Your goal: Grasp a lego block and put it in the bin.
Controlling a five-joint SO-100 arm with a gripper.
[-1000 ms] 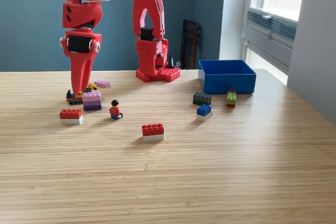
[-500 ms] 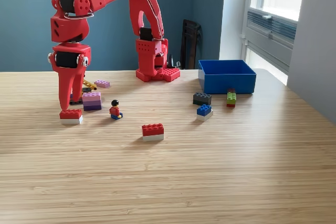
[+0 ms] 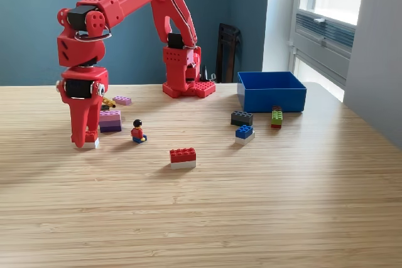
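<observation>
My red gripper (image 3: 83, 141) is lowered to the table at the exterior view's left, right over a red-and-white lego block (image 3: 93, 144). Some of the block's red top and white lower part shows beside the fingers. Red fingers against the red block hide how the jaws stand. The blue bin (image 3: 271, 90) sits at the right rear, far from the gripper. Other lego blocks lie loose: a purple one (image 3: 110, 120) just behind the gripper, a red-and-white one (image 3: 183, 157) in the middle, a dark grey one (image 3: 241, 118), a blue one (image 3: 244, 132) and a green one (image 3: 276, 116) near the bin.
A small minifigure (image 3: 137, 132) stands right of the gripper. A flat pink piece (image 3: 122, 100) and a yellow piece (image 3: 108, 102) lie behind the purple block. The arm's base (image 3: 185, 76) stands at the table's rear, left of the bin.
The gripper swung left from the purple block and came down onto the red-and-white block at the left, now covering most of it.
</observation>
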